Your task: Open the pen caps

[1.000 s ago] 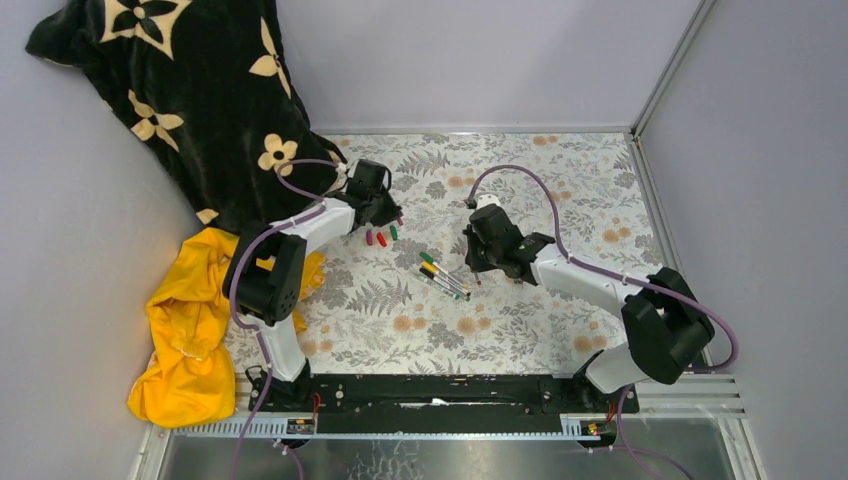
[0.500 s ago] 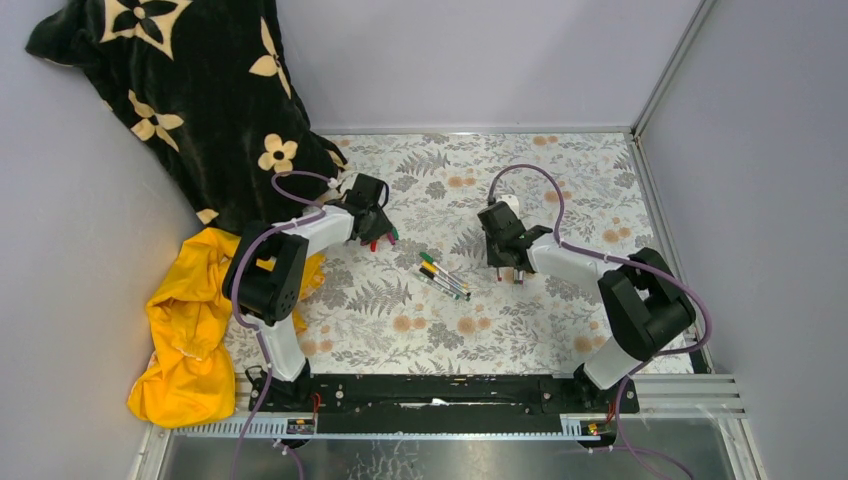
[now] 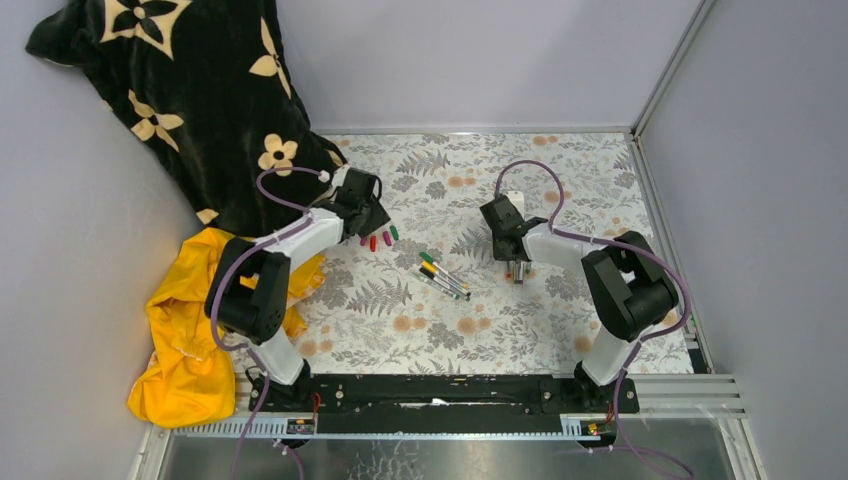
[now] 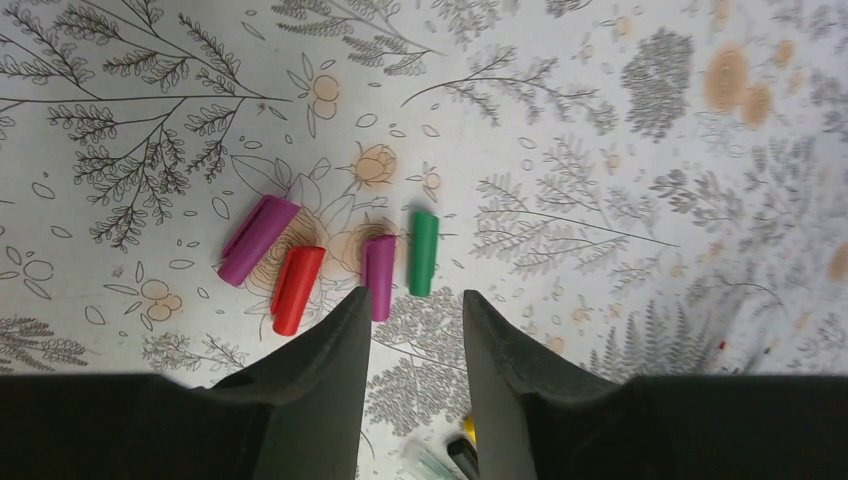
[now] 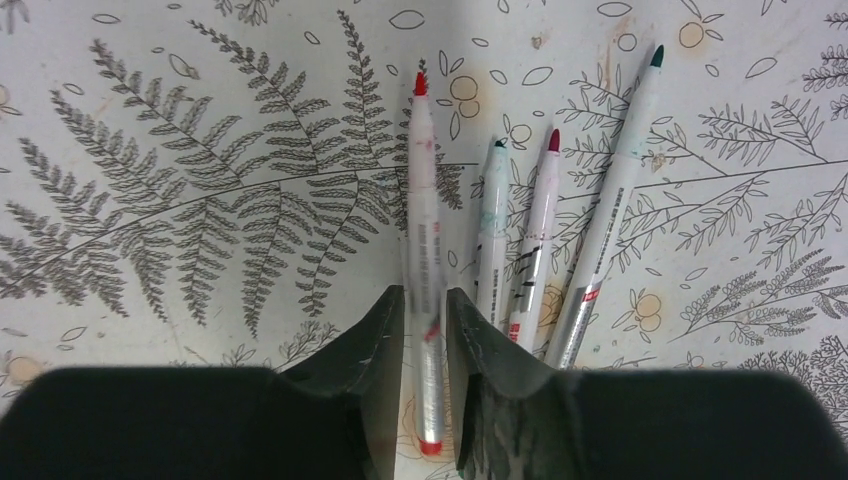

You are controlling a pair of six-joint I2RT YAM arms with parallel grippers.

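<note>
Four loose pen caps [image 4: 423, 252] are laid on the table [image 4: 620, 120] just beyond the open, empty jaws of the left gripper [image 4: 415, 296]. Jaws of the right gripper [image 5: 425, 292] are parted narrowly astride a red-tipped pen [image 5: 423, 190]; barrel print cannot be read.

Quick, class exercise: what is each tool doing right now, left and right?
Left tool: open, holding nothing.
Right tool: straddles the red-tipped pen; whether it grips it cannot be told.
</note>
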